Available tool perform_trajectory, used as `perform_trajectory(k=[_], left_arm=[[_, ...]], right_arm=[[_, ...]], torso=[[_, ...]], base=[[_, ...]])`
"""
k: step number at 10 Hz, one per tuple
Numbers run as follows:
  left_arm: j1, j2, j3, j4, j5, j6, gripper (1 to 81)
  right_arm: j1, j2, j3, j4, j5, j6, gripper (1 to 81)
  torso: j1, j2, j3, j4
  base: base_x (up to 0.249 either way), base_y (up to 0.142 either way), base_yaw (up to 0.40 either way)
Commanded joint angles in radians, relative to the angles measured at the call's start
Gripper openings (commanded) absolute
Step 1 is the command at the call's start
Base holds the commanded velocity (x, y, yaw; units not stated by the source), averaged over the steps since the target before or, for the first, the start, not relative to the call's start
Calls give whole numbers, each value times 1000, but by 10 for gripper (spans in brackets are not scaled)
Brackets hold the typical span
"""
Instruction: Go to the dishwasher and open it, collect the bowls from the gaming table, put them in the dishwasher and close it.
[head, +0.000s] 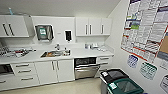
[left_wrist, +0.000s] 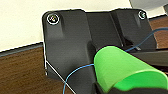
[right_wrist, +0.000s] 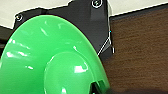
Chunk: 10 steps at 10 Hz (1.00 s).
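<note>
The dishwasher (head: 86, 70) has a steel front and sits under the white counter, right of the sink. Its door leans out a little, and a dark gap shows above it. A bright green bowl (left_wrist: 120, 68) hangs over brown wood in the left wrist view, and my left gripper (left_wrist: 117, 88) is shut on its edge. A second, wider green bowl (right_wrist: 47, 60) shows its underside in the right wrist view, with my right gripper (right_wrist: 100, 87) shut on its rim. The gaming table is out of view.
A sink (head: 55, 53) is set in the long white counter (head: 82, 53), with white doors and drawers (head: 23, 71) below it and wall cabinets above. A black bin (head: 112, 76) and a green-lidded bin (head: 125, 87) stand at the right, under a wall of posters (head: 145, 27). Pale floor lies before the cabinets.
</note>
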Motion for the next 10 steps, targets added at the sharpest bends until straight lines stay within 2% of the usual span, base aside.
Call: perform_trajectory(k=[1,7,10], left_arm=[[-51,-7,4,9,54,10,10],[-51,-4,1,9,54,10,10],[-51,-4,1,9,54,10,10]], right_arm=[[41,-24,-2,-9,-43,-3,10],[41,-24,-2,-8,-43,-3,10],[40,-23,-4,-8,-43,-3,10]], torso=[[1,0,0,0],[1,0,0,0],[1,0,0,0]], base=[[93,0,0],[92,0,0],[91,62,0]])
